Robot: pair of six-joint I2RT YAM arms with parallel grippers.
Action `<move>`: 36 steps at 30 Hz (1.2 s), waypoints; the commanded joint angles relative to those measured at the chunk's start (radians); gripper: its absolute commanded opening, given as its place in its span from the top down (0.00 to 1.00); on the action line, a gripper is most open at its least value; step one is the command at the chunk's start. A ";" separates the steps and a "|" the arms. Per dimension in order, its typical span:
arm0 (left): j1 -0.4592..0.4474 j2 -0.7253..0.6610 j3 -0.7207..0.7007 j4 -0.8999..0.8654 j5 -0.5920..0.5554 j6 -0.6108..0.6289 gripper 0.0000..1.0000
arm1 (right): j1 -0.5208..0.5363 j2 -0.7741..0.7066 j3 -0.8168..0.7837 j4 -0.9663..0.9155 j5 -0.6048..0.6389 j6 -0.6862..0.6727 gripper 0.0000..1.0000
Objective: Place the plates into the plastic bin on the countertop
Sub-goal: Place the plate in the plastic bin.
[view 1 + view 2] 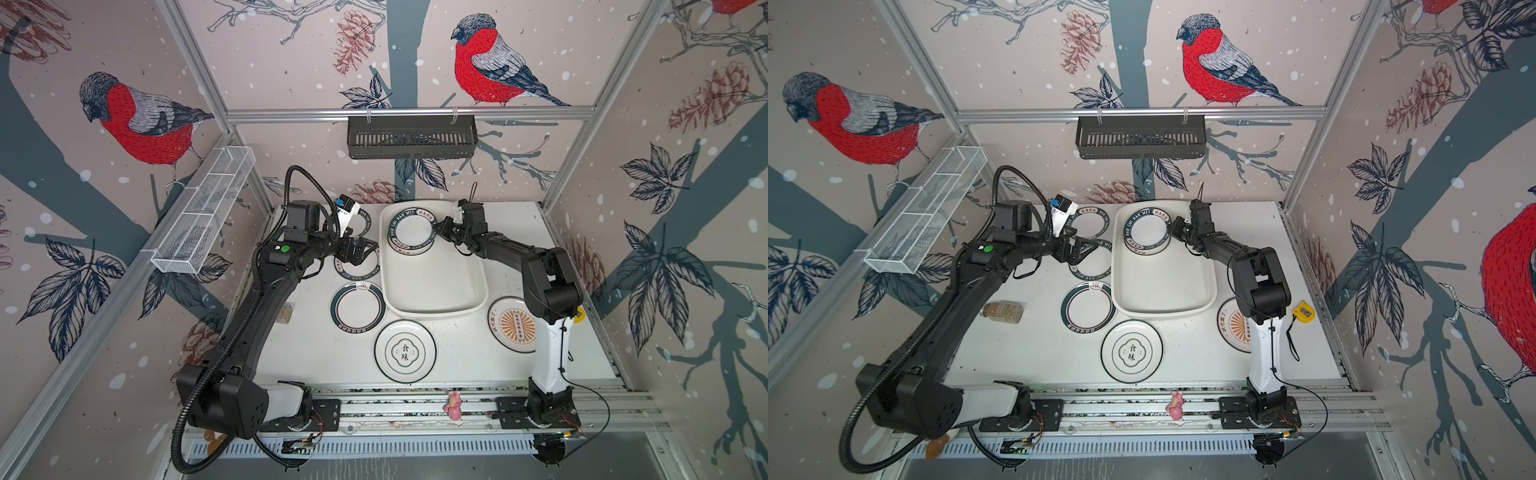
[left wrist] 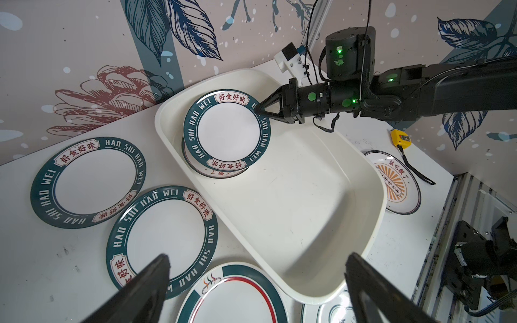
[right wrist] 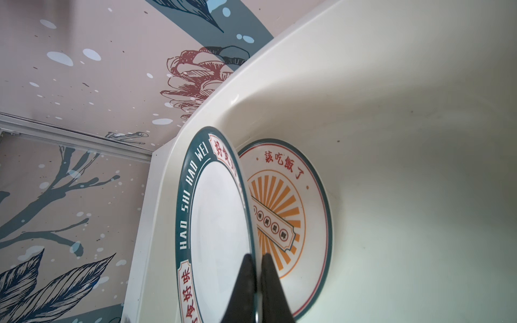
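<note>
step: dropping a plate into the bin, and by the look of it this is the set-down bit
right gripper (image 2: 261, 109): clamped tight on the right edge of a green-rimmed plate (image 2: 227, 131)
plate spot: far left corner of the bin (image 2: 307, 212), tilted over a sunburst plate (image 3: 291, 201) that lies on the bin floor
contact: can't really tell if the tilted plate's low edge touches the sunburst one, the wrist view is too steep
next move: I'd say ease it down flat, then let go and back out to the right without dragging it
left gripper (image 2: 257, 258): jaws wide apart, holding nothing, hovering over a second green plate (image 2: 162, 240) on the counter (image 2: 42, 265) just left of the bin
left to do: five plates outside the bin by my count
</note>
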 commanded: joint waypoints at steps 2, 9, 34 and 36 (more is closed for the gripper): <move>-0.002 -0.009 -0.001 0.020 0.018 0.005 0.03 | 0.005 0.024 0.035 -0.005 0.021 0.009 0.94; -0.002 -0.012 -0.004 0.027 0.017 0.001 0.03 | 0.010 0.056 0.045 -0.012 0.028 0.016 0.93; -0.002 -0.042 -0.013 0.028 0.023 0.001 0.03 | 0.008 0.108 0.072 -0.026 0.038 0.029 0.88; -0.002 -0.044 -0.012 0.028 0.024 0.002 0.03 | 0.008 0.111 0.073 -0.029 0.038 0.029 0.86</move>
